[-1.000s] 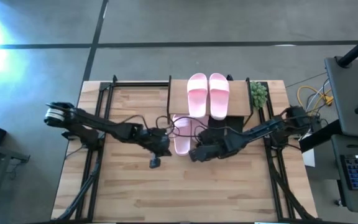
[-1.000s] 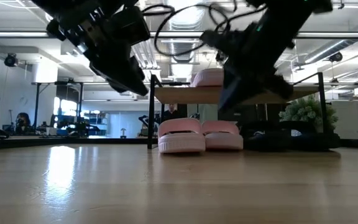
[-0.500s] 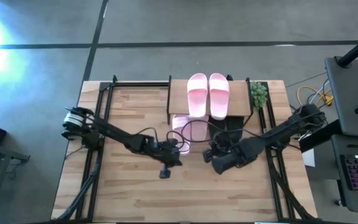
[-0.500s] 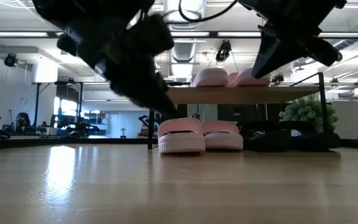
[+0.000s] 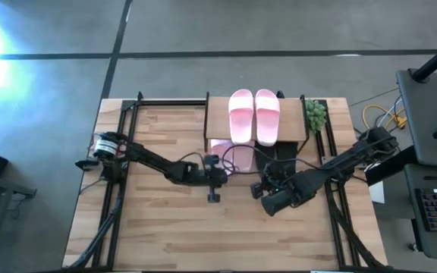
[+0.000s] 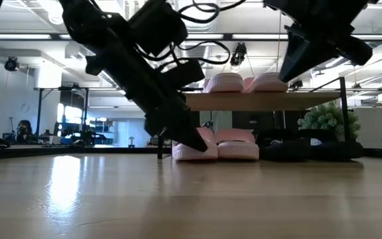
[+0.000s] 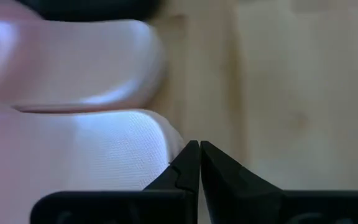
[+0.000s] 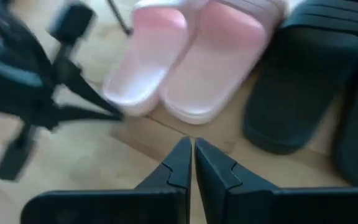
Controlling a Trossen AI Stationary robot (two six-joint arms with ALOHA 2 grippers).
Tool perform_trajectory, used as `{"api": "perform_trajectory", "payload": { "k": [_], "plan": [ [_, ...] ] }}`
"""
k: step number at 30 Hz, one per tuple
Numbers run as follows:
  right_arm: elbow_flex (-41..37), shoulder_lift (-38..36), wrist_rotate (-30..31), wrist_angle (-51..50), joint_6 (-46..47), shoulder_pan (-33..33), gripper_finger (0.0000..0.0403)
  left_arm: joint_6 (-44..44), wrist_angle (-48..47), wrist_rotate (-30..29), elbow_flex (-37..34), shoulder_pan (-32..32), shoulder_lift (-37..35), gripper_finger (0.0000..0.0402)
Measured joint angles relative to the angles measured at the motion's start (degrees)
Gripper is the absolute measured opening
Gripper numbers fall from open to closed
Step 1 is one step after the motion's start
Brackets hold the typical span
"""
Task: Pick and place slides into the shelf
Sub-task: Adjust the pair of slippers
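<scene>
Left arm is the nearer one to the pink slides.

My clenched, empty left gripper (image 7: 194, 163) touches the near-left light pink slip-on slide (image 7: 73, 162) (lying near-to-far); clenched right gripper (image 8: 188, 163) hangs back.

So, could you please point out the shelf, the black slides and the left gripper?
shelf (image 5: 217, 117): high view, bare top board.
black slides (image 8: 303, 74): right wrist view, one slide's strap.
left gripper (image 7: 199, 148): left wrist view, shut fingertips.

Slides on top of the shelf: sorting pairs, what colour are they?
Light pink, both slides on the shelf; clearest in the high view.
</scene>
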Motion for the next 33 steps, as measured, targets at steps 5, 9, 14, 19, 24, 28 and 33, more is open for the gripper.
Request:
{"api": "perform_trajectory", "payload": {
  "k": [5, 9, 14, 19, 24, 28, 33],
  "plan": [
    [-0.18, -0.43, 1.18, -0.65, 0.25, 0.19, 0.0013, 0.12, -2.85, -4.89, -0.24, 3.98, -0.36, 0.0000],
    [-0.18, -0.48, 1.55, -0.66, 0.23, 0.19, 0.0013, 1.80, -3.29, -7.48, -0.47, 6.88, -0.36, 0.0000],
    [-0.18, -0.41, 1.21, -0.68, 0.09, 0.58, 0.0013, 2.68, -3.28, -7.39, -0.03, 8.09, -1.57, 0.0000],
    [-0.18, -0.41, -0.39, -0.73, -0.69, 3.34, 0.0013, 2.99, -1.11, -7.13, -0.20, 5.01, -7.30, 0.0000],
    [-1.05, 0.26, -4.05, -0.48, 7.52, 5.79, 0.0013, 2.40, -6.10, -6.18, -1.02, -0.67, -15.03, 0.0000],
    [-3.58, 3.29, -4.82, 5.85, 15.75, 6.32, 0.0013, -11.06, -18.88, -15.16, -2.33, -5.36, -22.87, 0.0000],
    [-5.93, 10.56, -5.14, 22.39, 12.34, 5.27, 0.0013, -31.02, -26.05, -22.68, -8.54, -6.09, -32.49, 0.0000]
  ]
}}
